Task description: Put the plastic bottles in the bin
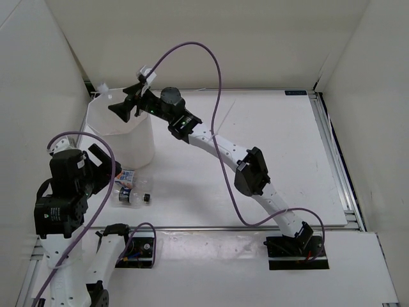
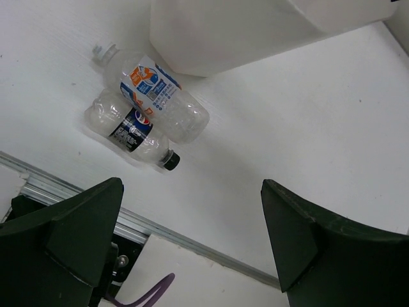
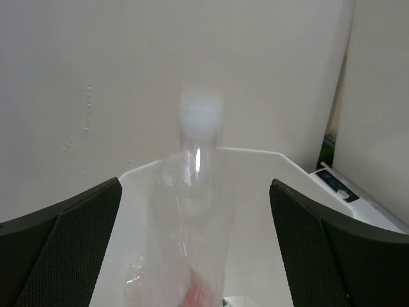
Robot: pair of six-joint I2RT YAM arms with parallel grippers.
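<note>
The tall white bin [image 1: 121, 137] stands at the back left of the table. My right gripper [image 1: 128, 103] hangs over its opening with the jaws wide apart. In the right wrist view a clear bottle with a white cap [image 3: 192, 211] sits blurred between the open fingers [image 3: 64, 243], touching neither, above the bin's rim [image 3: 281, 157]. Two bottles lie on the table by the bin's base: one with an orange and blue label [image 2: 156, 96] and a black-capped Pepsi bottle [image 2: 131, 131]. My left gripper [image 2: 192, 243] is open and empty, above the table near them.
The bin's wall [image 2: 255, 25] stands close behind the two lying bottles [image 1: 130, 187]. A metal rail [image 2: 160, 233] runs along the table's near edge. White walls enclose the table at the left, back and right. A purple cable [image 1: 217, 77] arcs over the right arm.
</note>
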